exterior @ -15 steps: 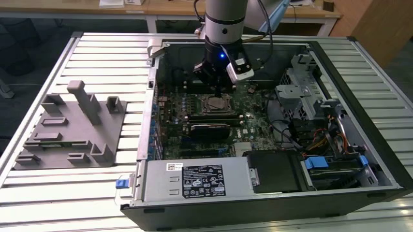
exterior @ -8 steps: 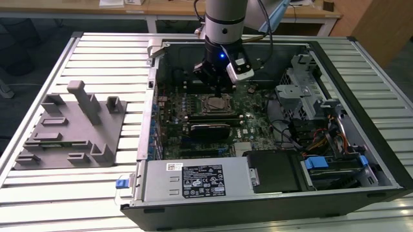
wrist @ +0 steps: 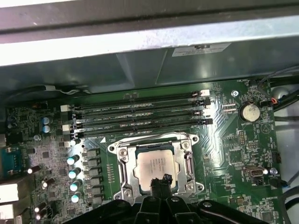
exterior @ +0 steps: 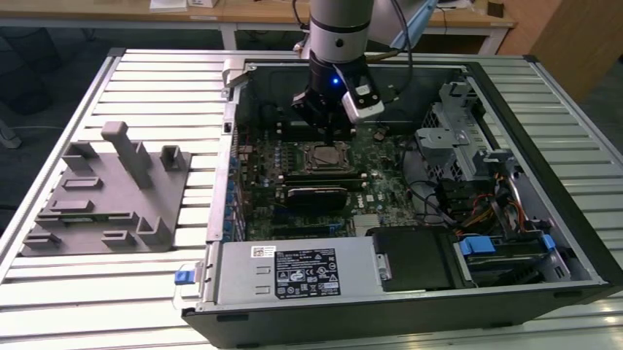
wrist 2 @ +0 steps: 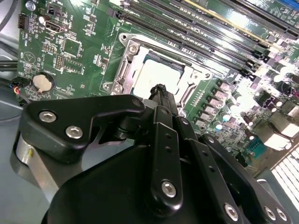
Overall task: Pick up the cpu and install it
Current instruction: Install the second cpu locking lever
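Note:
The cpu is a pale silver square lying flat in the metal socket frame on the green motherboard. In the second wrist view the cpu sits in the same frame, and in the exterior view it shows as a small square inside the open computer case. My gripper hovers just above the cpu's near edge, its black fingertips pressed together with nothing between them. In the exterior view the gripper hangs over the board just behind the socket.
Several memory slots run beside the socket. A black heatsink block, a drive cage, cables and the power supply crowd the case. A grey fixture stands on the slatted table at the exterior view's left.

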Available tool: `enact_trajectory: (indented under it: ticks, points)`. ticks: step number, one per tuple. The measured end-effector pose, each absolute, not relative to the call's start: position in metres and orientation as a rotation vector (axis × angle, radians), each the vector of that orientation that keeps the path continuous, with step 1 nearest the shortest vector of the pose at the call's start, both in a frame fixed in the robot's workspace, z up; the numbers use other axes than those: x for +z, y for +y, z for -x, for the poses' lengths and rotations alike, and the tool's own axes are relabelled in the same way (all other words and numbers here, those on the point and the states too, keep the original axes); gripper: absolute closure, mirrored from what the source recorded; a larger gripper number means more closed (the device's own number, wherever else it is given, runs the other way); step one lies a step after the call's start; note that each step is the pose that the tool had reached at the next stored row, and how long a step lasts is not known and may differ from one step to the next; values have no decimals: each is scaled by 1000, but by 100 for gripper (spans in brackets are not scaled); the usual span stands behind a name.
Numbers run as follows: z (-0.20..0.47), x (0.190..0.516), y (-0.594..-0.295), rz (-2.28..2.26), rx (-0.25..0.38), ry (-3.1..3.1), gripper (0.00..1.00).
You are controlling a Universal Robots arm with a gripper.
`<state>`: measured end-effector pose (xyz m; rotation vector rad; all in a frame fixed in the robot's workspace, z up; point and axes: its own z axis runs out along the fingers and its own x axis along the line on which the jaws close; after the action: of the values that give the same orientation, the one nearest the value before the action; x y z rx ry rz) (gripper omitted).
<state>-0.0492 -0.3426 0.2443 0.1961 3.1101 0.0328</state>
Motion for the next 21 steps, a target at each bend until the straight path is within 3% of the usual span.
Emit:
enact_trajectory:
  ticks: [21]
  points:
    - [49,248,-358,-196,31,3110,89]
